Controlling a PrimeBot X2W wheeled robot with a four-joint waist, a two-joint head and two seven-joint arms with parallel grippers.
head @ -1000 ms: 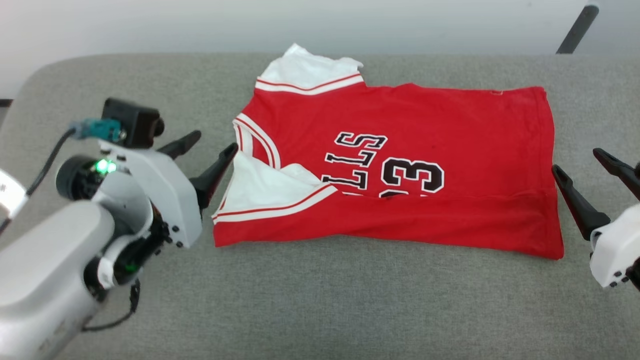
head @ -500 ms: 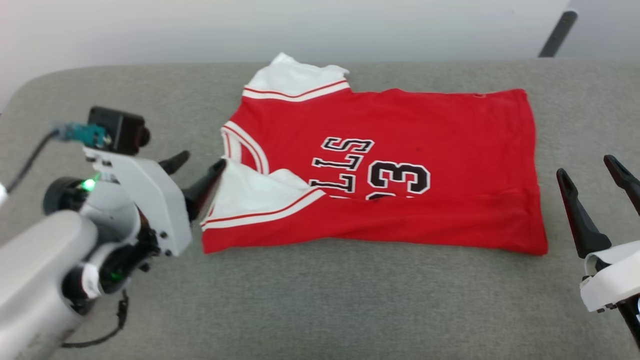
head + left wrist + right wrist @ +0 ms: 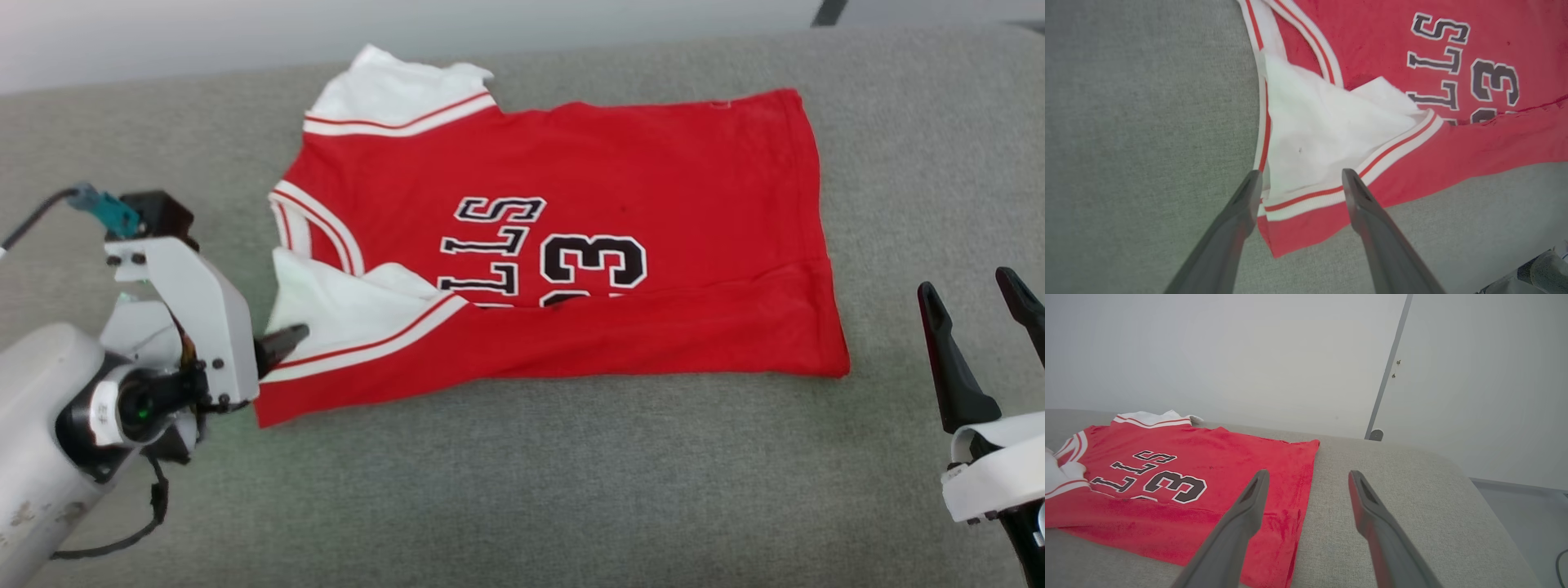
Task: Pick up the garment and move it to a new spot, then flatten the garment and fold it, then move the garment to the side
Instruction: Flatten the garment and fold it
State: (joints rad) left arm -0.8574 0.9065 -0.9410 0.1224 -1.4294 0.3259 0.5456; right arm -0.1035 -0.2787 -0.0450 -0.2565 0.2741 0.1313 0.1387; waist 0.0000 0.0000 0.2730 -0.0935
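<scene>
1. The garment (image 3: pixel 571 180) lies flat on the grey padded bench (image 3: pixel 531 490), about mid-bench and nearer the far side. Neck end is to the left, hem to the right.
2. Its near long edge is folded up over the front, w/ the fold line running left-right thru the print. The near white sleeve (image 3: pixel 343 306) lies on top at the near-left corner. The far white sleeve (image 3: pixel 392 82) sticks out past the far-left corner, close to the bench's back edge.
3. Left gripper (image 3: pixel 1300 174): fingers moderately apart, holding nothing, straddling the striped sleeve trim at that near-left corner. One tip is at the cloth's outer edge, the other over the trim. Contact w/ the cloth can't be told.
4. Right gripper (image 3: pixel 967 283): fingers wide apart, empty, off the cloth. It sits right of the hem w/ a strip of bare bench between.
5. Open room:
   - Near side: a broad bare band of bench in front of the garment.
   - Left: bare bench beside the neck.
   - Right: more bench past the hem up to its rounded end, then floor (image 3: pixel 1527 506).
   - Far side: tightest, w/ a pale wall (image 3: pixel 1208 355) just behind the bench edge.
6. Writing: black block letters w/ white outline, turned away from the head view. "S", "L", "L" read OK; the last L is cut by sleeve & fold. Beside them is a big "3". A second digit is mostly under the fold and unreadable.
7. Tiny tab (image 3: pixel 718 104) on the far edge near the hem, too small to read.
</scene>
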